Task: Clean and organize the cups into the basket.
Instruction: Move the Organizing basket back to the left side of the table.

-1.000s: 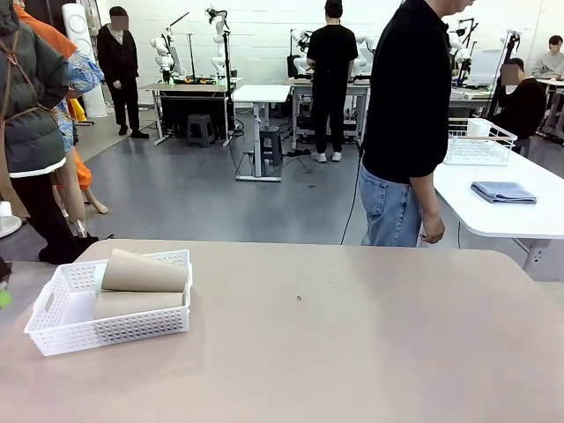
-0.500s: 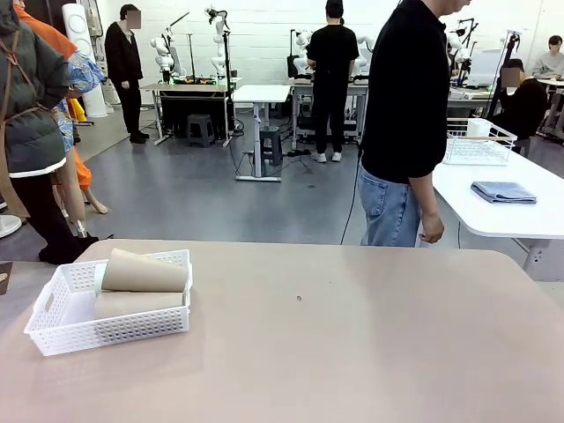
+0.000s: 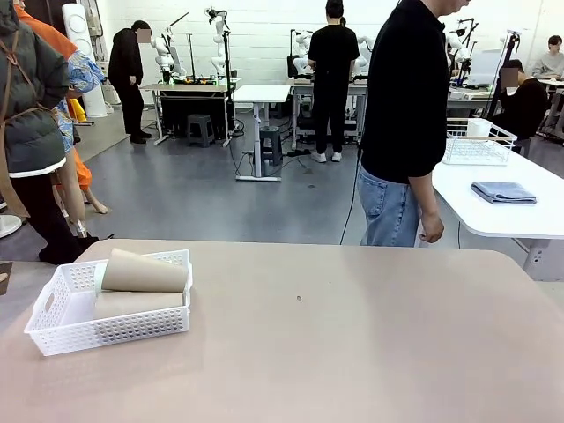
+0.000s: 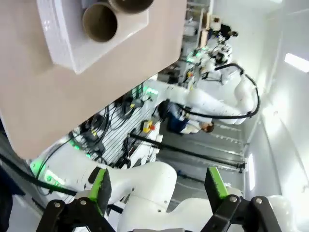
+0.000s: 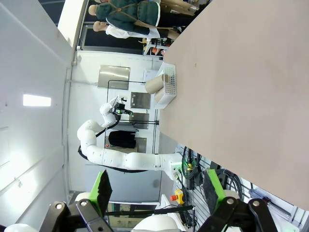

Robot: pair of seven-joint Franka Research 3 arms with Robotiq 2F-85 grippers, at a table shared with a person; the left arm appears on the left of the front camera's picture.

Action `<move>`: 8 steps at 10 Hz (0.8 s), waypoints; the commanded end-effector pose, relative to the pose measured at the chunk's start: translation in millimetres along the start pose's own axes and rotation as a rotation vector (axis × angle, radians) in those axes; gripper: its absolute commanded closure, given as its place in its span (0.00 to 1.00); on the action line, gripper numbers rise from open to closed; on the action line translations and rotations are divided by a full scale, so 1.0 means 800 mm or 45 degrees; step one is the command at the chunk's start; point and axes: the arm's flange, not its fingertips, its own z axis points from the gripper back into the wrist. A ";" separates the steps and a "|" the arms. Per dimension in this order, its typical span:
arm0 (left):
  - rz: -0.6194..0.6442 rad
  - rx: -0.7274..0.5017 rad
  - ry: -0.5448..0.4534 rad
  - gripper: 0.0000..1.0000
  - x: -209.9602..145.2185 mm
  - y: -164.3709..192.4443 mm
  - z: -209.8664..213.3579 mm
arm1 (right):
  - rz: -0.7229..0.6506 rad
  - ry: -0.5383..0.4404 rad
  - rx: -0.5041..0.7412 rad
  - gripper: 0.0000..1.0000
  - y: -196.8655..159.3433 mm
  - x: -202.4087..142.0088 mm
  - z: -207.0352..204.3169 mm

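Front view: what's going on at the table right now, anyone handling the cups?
Nothing is being handled. Two tan cups lie on their sides, one stacked on the other, in the white basket at the robot's left of the table. The left hand and the right hand are both open and hold nothing, pulled back off the table. A person in a black top stands at the far edge, hand hanging down, touching nothing.

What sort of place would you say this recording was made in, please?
Most likely a robotics lab: other robot arms stand on benches at the back, several work tables sit on an open grey floor, and a basket holding cups waits on the near table.
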 end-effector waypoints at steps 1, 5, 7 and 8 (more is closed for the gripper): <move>-0.147 -0.057 -0.027 0.00 -0.018 -0.053 0.101 | 0.001 -0.006 -0.004 0.00 0.001 -0.002 -0.002; -0.354 -0.042 -0.102 0.00 -0.041 -0.056 0.109 | 0.001 -0.006 -0.004 0.00 0.001 -0.002 -0.002; -0.427 -0.024 -0.175 0.00 -0.052 -0.058 0.105 | 0.001 -0.006 -0.004 0.00 0.001 -0.002 -0.002; -0.452 -0.024 -0.204 0.00 -0.052 -0.061 0.104 | 0.001 -0.006 -0.004 0.00 0.001 -0.002 -0.002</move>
